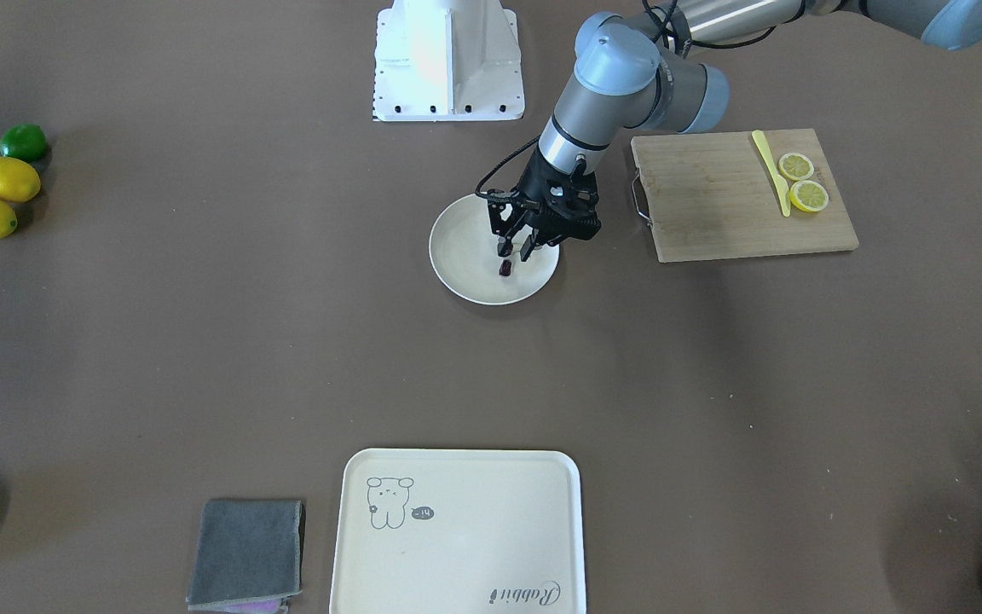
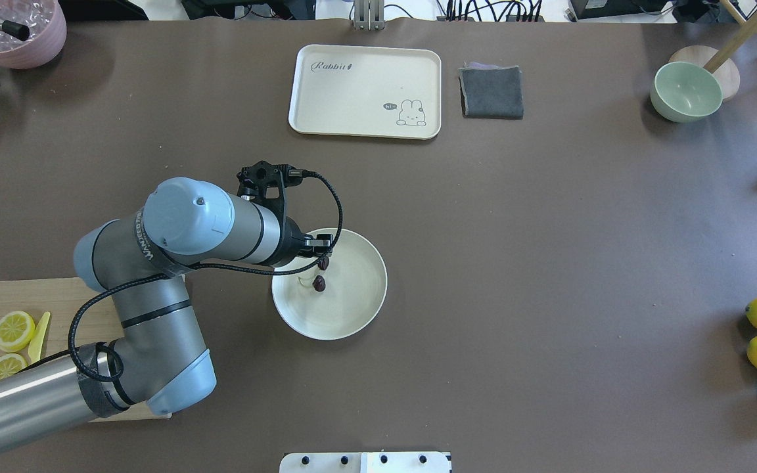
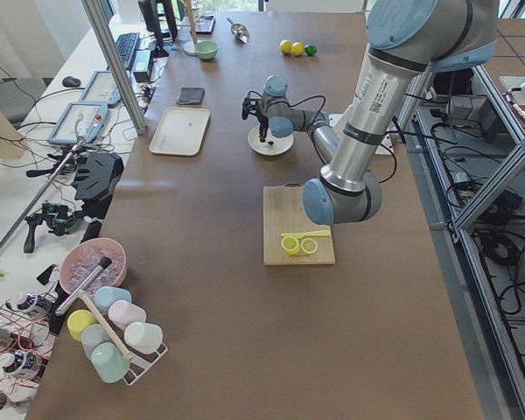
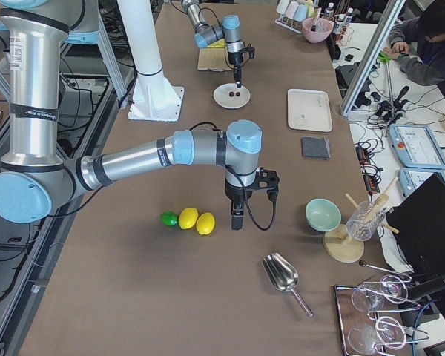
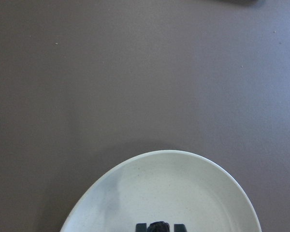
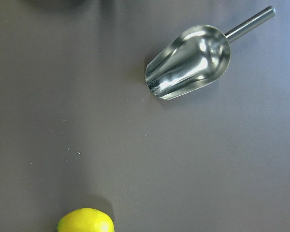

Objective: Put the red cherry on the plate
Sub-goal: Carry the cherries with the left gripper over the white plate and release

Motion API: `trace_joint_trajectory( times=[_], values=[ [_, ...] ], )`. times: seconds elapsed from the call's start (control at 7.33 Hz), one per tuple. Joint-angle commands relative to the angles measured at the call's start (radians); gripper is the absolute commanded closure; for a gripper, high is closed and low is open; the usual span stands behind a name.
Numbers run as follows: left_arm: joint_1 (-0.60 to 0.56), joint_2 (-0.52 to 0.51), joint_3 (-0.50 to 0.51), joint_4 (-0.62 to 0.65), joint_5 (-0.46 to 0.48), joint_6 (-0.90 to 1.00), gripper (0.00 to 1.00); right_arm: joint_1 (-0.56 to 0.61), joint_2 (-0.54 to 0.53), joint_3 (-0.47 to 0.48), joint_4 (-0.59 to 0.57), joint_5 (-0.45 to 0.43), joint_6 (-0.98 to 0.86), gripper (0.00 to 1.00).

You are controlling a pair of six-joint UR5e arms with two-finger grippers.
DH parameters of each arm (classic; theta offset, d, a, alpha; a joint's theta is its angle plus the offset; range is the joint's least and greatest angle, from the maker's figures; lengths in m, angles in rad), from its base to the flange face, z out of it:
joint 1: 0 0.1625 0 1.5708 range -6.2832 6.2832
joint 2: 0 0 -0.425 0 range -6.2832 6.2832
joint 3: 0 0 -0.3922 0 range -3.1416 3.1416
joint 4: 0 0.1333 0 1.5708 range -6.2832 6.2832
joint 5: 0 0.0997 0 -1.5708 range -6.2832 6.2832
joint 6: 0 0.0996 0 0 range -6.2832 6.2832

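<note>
Two dark fruits of the red cherry (image 2: 319,283) show within the plate (image 2: 359,295), just left of centre in the overhead view. One lies on the plate's floor and the other sits right under the left gripper (image 1: 514,250). That gripper points down over the plate, its fingers set narrow with a cherry showing in the gap; whether they pinch it cannot be told. The right gripper (image 4: 237,221) hangs beside the lemons (image 4: 205,223), low centre of the right-side view, and its spread cannot be told.
</note>
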Motion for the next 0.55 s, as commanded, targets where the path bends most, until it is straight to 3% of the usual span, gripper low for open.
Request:
trace_joint_trajectory(
  times=[0.0,0.27,0.41],
  values=[
    [-0.002,0.000,-0.011,0.002,0.019,-0.001,0.02,0.000,0.002,-0.006,-0.001,0.000,0.000,0.00],
    [-0.060,0.009,-0.054,0.076,-0.010,0.009,0.02,0.000,0.000,-0.026,-0.001,0.098,0.000,0.00],
    [-0.145,0.017,-0.112,0.225,-0.136,0.062,0.02,0.000,0.002,-0.035,0.001,0.127,0.000,0.00]
  ],
)
